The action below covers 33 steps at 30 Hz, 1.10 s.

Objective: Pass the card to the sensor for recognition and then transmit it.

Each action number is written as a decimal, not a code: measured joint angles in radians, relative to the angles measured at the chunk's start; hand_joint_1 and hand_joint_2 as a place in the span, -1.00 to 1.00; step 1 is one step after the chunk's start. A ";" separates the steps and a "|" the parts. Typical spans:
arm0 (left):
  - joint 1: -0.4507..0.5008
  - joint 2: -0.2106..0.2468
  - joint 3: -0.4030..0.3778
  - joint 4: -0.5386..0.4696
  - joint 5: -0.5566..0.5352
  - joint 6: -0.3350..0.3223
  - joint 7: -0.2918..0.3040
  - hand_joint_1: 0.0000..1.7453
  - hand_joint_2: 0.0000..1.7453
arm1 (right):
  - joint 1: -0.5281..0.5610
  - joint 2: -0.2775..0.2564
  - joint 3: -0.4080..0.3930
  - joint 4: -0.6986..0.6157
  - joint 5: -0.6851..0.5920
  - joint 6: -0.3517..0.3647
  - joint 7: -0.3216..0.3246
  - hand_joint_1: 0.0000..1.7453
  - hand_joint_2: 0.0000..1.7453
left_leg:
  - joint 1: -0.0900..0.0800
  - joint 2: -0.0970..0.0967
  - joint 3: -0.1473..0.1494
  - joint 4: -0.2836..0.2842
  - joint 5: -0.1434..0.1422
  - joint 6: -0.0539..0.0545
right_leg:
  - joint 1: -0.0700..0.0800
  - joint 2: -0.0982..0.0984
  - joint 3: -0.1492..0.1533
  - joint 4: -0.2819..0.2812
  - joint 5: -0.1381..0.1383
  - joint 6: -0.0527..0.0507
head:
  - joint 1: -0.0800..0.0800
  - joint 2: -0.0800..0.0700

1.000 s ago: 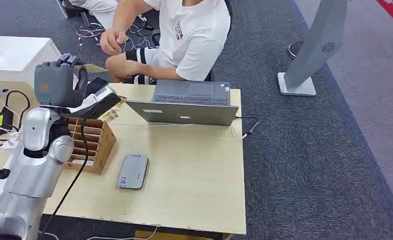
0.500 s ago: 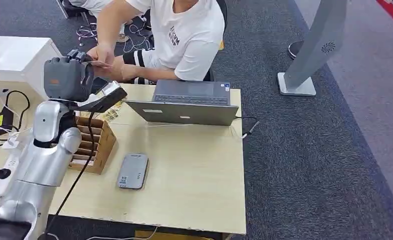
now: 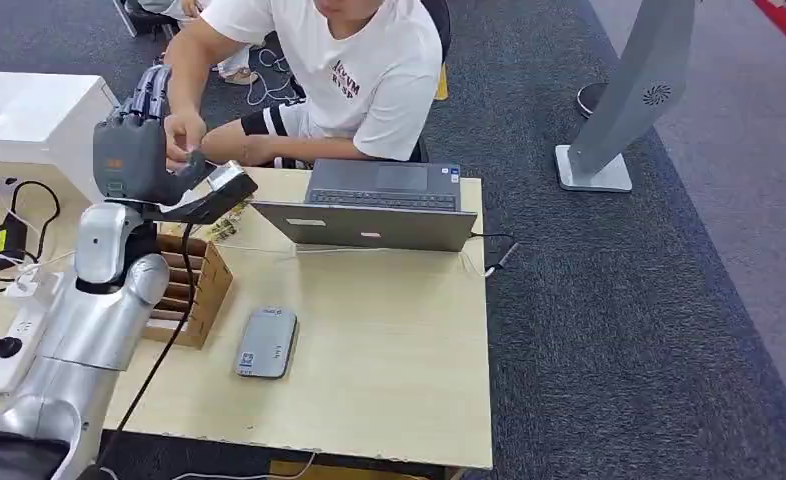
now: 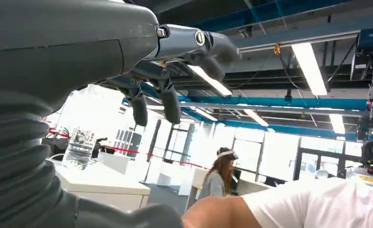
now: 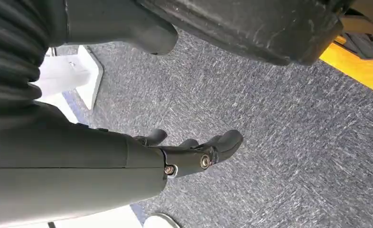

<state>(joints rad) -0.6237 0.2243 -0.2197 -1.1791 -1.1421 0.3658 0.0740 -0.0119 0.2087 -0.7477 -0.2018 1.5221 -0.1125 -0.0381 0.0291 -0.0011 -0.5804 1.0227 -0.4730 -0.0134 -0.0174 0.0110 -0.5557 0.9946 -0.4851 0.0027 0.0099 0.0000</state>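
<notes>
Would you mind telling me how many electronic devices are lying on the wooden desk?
2: an open laptop at the far edge, and a flat grey device near the middle. The left arm may hide others.

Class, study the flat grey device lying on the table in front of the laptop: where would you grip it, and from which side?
Grip the flat grey device across its two long edges, near the middle, coming down from above. It lies flat on the table, so its underside is out of reach, and its narrow width probably suits a hand's span best.
</notes>
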 joint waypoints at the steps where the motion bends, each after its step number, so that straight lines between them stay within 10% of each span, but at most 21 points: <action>1: 0.006 0.000 0.000 0.000 0.002 0.006 -0.005 -1.00 1.00 | 0.000 0.000 0.000 0.000 0.000 0.000 0.003 -1.00 1.00 | 0.000 0.000 0.000 0.000 0.000 0.000 | 0.000 0.000 0.000 0.000 0.000 0.000 | 0.000 0.000; 9: 0.124 0.016 0.004 -0.103 0.116 0.066 -0.098 -1.00 1.00 | 0.001 0.000 0.000 0.001 -0.027 -0.002 0.003 -1.00 1.00 | 0.000 0.002 0.000 -0.001 -0.001 0.000 | 0.000 0.002 0.001 0.001 0.000 0.000 | 0.000 0.000; 15: 0.566 0.048 0.204 -0.468 0.860 -0.006 -0.514 -1.00 1.00 | 0.000 0.013 -0.027 0.001 -0.097 -0.019 0.031 -1.00 1.00 | 0.000 0.014 0.005 -0.002 -0.009 -0.002 | 0.000 0.014 0.001 0.001 -0.005 -0.002 | 0.000 0.000; 18: 0.723 -0.017 0.498 -0.593 1.135 -0.270 -0.630 -1.00 1.00 | 0.004 0.015 -0.040 0.001 -0.117 -0.038 0.015 -1.00 1.00 | 0.000 0.012 0.003 -0.002 -0.010 -0.001 | 0.000 0.012 0.001 0.001 -0.009 0.001 | -0.003 0.000; 21: 0.725 -0.118 0.935 -0.616 1.340 -0.746 -0.544 -1.00 1.00 | 0.004 0.017 -0.051 0.001 -0.118 -0.058 -0.004 -1.00 1.00 | 0.001 0.010 0.003 -0.002 -0.010 -0.002 | 0.001 0.011 0.001 0.001 -0.010 -0.001 | -0.001 0.000; 24: 0.678 -0.156 1.268 -0.543 1.551 -0.917 -0.395 -1.00 1.00 | 0.006 0.018 -0.052 0.001 -0.100 -0.072 0.000 -1.00 1.00 | 0.001 0.011 0.004 -0.002 -0.010 -0.002 | 0.001 0.011 0.002 0.001 -0.009 -0.001 | -0.002 0.000; 28: 0.633 -0.188 1.530 -0.352 1.805 -0.777 -0.307 -1.00 1.00 | 0.002 0.021 -0.049 0.003 -0.072 -0.095 0.004 -1.00 1.00 | 0.001 0.009 0.006 -0.002 -0.010 -0.002 | 0.001 0.010 0.004 0.001 -0.009 -0.001 | -0.002 0.000; 33: 0.632 -0.225 1.670 -0.050 1.762 -0.614 -0.363 -1.00 1.00 | -0.003 0.021 -0.048 0.010 -0.082 -0.132 -0.025 -1.00 1.00 | 0.001 0.002 0.005 -0.002 -0.010 -0.001 | 0.001 0.001 0.007 -0.001 -0.010 -0.001 | 0.000 0.000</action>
<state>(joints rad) 0.0078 -0.0008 1.4499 -1.2290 0.6203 -0.2477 -0.2895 -0.0150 0.2296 -0.7961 -0.1923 1.4401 -0.2442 -0.0630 0.0297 0.0004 -0.5751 1.0208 -0.4829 -0.0146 -0.0168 0.0120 -0.5487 0.9937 -0.4955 0.0016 0.0095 0.0000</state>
